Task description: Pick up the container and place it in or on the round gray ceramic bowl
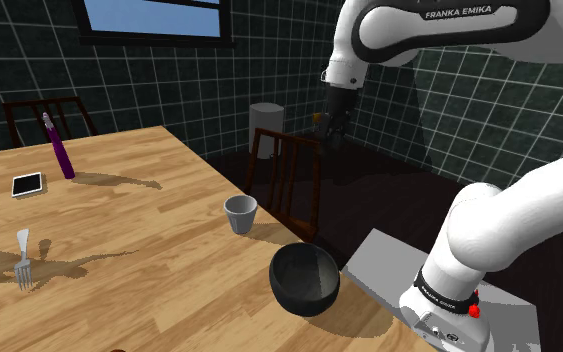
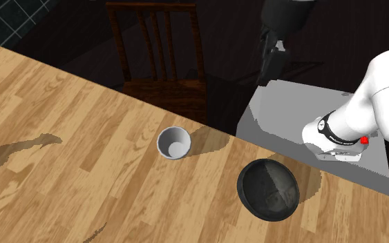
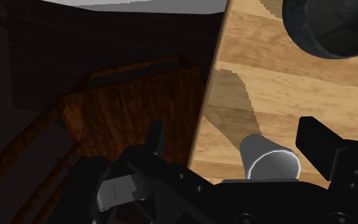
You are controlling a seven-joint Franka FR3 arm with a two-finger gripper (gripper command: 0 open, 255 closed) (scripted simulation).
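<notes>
The container, a small grey cup (image 1: 240, 213), stands upright with its mouth open on the wooden counter (image 1: 119, 250), close to the edge where a dark wooden chair (image 1: 287, 175) is drawn up. The round dark grey bowl (image 1: 305, 279) sits on the same counter, apart from the cup and nearer the grey stand (image 1: 379, 265), also by the edge. It holds nothing that I can see.

On my wrist feed the jaws stand wide apart and hold nothing. The cup (image 3: 269, 159) lines up between them but lies well below, untouched, with the chair's seat to one side and the bowl (image 3: 327, 25) further off. In the shoulder view the jaws hang high in the air beyond the counter's edge, near the chair, well above both cup and bowl.

Far across the counter lie a fork (image 1: 23, 258), a purple bottle (image 1: 61, 150) and a small flat tablet (image 1: 28, 184).
</notes>
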